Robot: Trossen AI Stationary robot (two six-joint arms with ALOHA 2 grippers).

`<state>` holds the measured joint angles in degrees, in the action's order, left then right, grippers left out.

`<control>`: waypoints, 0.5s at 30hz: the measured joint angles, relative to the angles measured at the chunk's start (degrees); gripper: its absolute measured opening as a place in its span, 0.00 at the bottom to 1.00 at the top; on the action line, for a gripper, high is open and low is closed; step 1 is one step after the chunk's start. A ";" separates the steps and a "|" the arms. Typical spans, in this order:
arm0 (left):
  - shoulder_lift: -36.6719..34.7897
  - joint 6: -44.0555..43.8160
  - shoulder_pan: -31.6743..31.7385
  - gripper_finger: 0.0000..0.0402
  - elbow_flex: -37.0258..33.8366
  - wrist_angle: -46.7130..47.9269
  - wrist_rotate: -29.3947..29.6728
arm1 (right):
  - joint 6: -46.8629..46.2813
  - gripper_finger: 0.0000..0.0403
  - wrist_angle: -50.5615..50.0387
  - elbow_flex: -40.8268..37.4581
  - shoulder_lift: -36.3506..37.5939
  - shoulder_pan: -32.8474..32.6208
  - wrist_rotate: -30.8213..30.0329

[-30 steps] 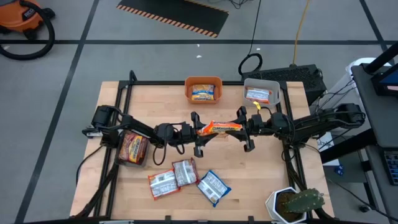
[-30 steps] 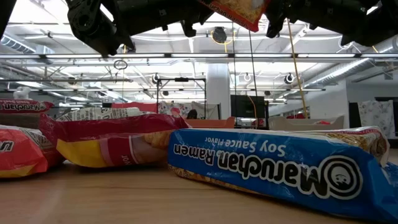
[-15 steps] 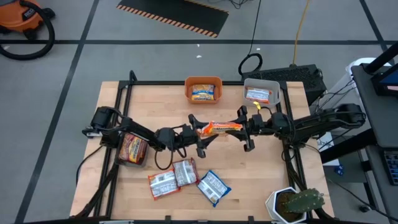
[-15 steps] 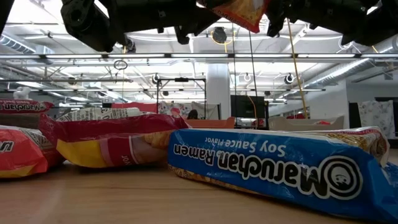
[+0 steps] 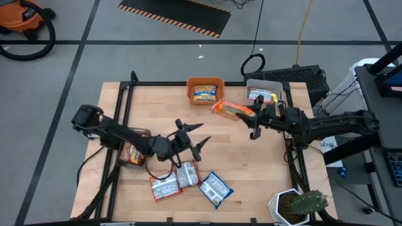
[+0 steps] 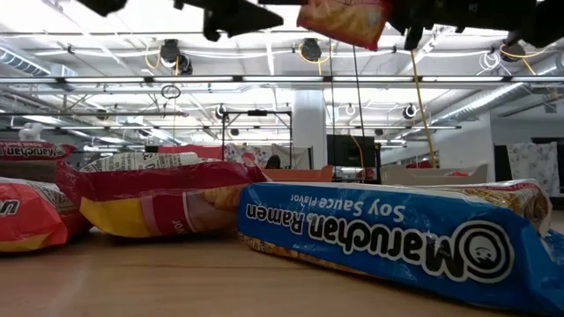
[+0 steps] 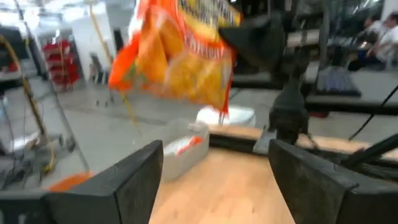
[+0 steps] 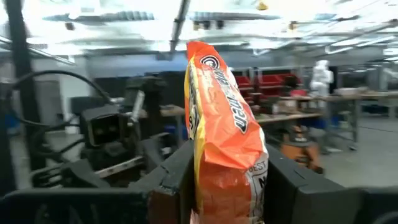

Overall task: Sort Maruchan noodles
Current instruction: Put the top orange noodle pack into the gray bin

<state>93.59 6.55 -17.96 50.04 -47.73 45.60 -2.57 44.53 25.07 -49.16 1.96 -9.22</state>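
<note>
two bins at the table's far edge — three packets near its front.

One orange packet hangs aloft; three packets lie clustered at the table's near edge.

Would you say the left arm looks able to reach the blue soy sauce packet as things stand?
Probably yes: the left claw is open, empty and hovers high above the table, behind the blue soy sauce packet, with nothing lying over it.
</note>
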 joint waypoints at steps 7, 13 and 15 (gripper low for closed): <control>-2.76 -9.86 -0.19 0.74 -0.01 12.13 0.51 | 1.67 0.30 -22.67 10.45 1.80 9.12 0.78; -1.72 -16.89 -0.29 0.74 -0.02 18.04 -0.72 | 0.85 0.31 -40.30 22.23 -0.71 21.81 6.61; -1.75 -18.43 -0.69 0.74 -0.04 19.68 -1.60 | -0.01 0.31 -44.05 24.97 -2.13 25.83 8.71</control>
<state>91.84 -11.88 -18.65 50.00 -28.05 44.00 -2.59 0.47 50.03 -51.29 27.79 -0.52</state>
